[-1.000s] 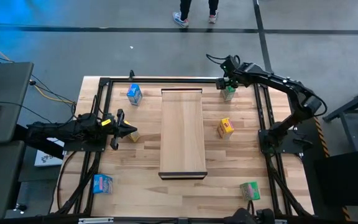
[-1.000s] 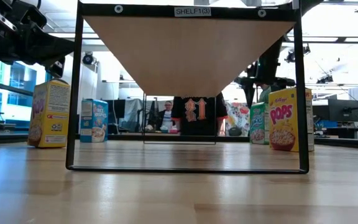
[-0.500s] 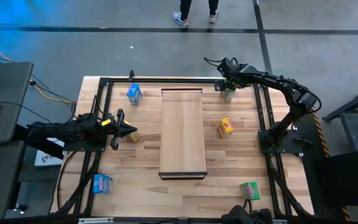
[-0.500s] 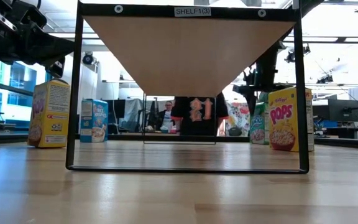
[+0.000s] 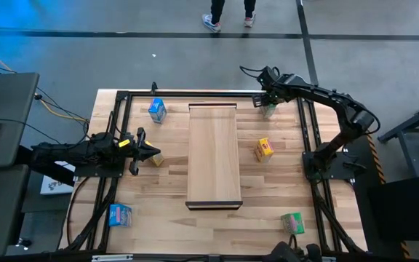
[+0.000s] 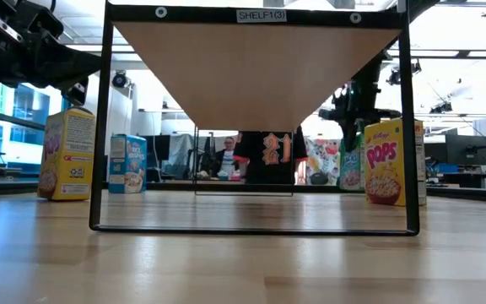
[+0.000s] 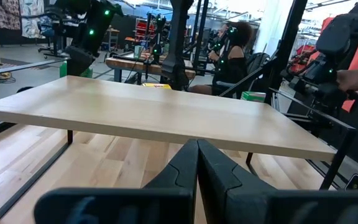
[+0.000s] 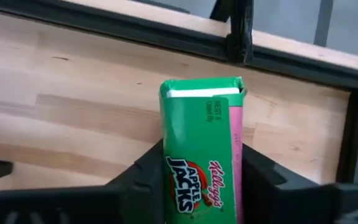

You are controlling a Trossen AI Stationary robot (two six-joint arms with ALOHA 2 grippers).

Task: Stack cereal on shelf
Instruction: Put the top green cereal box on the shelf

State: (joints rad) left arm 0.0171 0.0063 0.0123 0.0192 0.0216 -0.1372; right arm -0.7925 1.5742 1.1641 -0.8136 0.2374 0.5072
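Note:
The shelf (image 5: pixel 213 156) is a long light-wood plank on a black frame in the table's middle. A green cereal box (image 8: pixel 201 155) stands upright on its base on the table at the far right (image 5: pixel 269 110), and my right gripper (image 5: pixel 268 102) is shut on it. My left gripper (image 5: pixel 153 153) is shut and holds nothing. It hovers left of the shelf, by a yellow cereal box (image 5: pixel 156 158). The left wrist view shows its shut fingers (image 7: pixel 196 155) pointing at the shelf. My right gripper pinches the green box between its two fingers, one on the left upright side (image 8: pixel 162 155), one on the pink right side (image 8: pixel 240 155), near the top. The fingers come from above, slanting down. The box stands upright on the table.
Other cereal boxes stand around the shelf: blue (image 5: pixel 157 110) far left, blue (image 5: pixel 120 215) near left, yellow (image 5: pixel 264 149) right, green (image 5: pixel 292 223) near right. A black frame rail (image 8: pixel 166 40) runs just beyond the held box. A person's legs (image 5: pixel 229 14) show past the far edge.
My right gripper has stayed over the green box at the far right, shifted slightly, and drawn its fingers in against the box's sides. The box stands where it was.

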